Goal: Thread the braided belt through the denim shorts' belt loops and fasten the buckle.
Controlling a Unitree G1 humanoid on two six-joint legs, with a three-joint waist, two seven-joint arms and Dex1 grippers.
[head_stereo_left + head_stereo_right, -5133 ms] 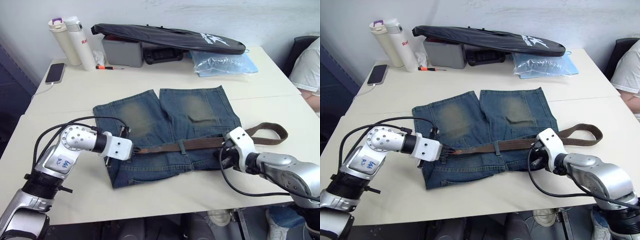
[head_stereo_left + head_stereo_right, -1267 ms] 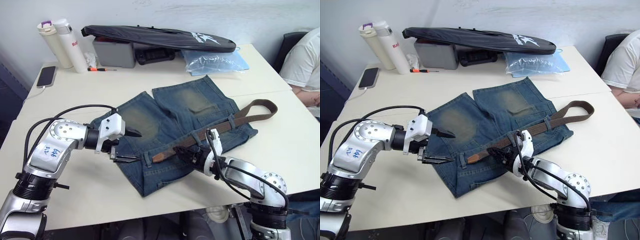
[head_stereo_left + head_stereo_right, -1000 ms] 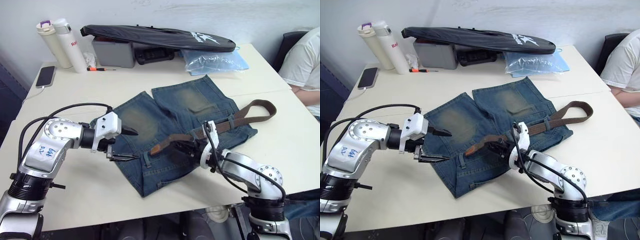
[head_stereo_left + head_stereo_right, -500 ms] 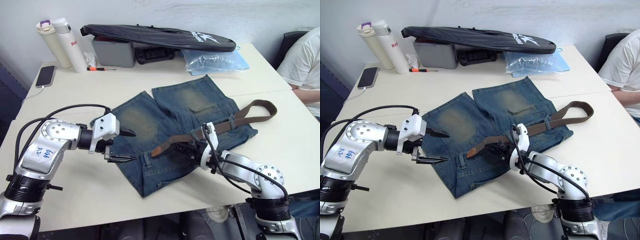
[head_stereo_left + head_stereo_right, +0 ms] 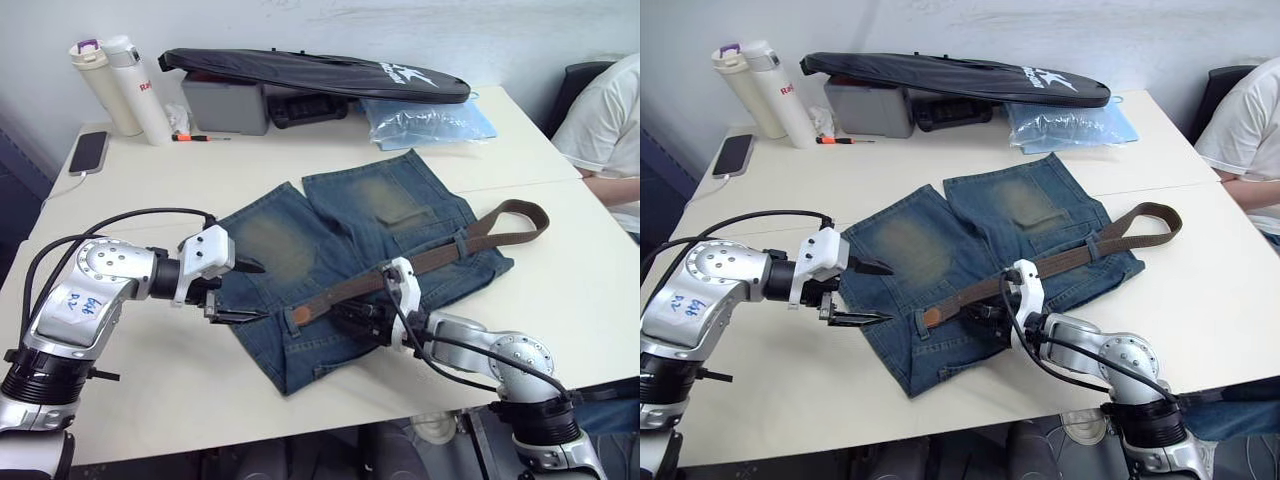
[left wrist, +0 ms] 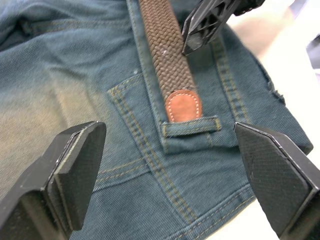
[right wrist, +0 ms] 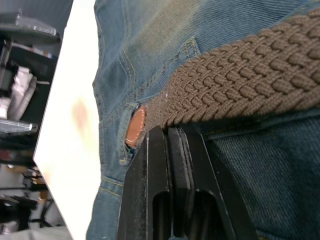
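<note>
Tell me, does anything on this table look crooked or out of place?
The denim shorts lie slanted on the table, not square to its edge. The braided belt is only partly threaded: its leather tip stops right at a belt loop, and its far end curls in a loose loop past the shorts.

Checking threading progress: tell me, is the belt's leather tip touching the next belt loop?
Touching: left wrist view shows the braided belt tip's edge meeting the belt loop.

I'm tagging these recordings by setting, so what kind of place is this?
Probably an office or lab workroom: plain pale tables against a bare wall, with a phone, two flasks and a grey case on them.
</note>
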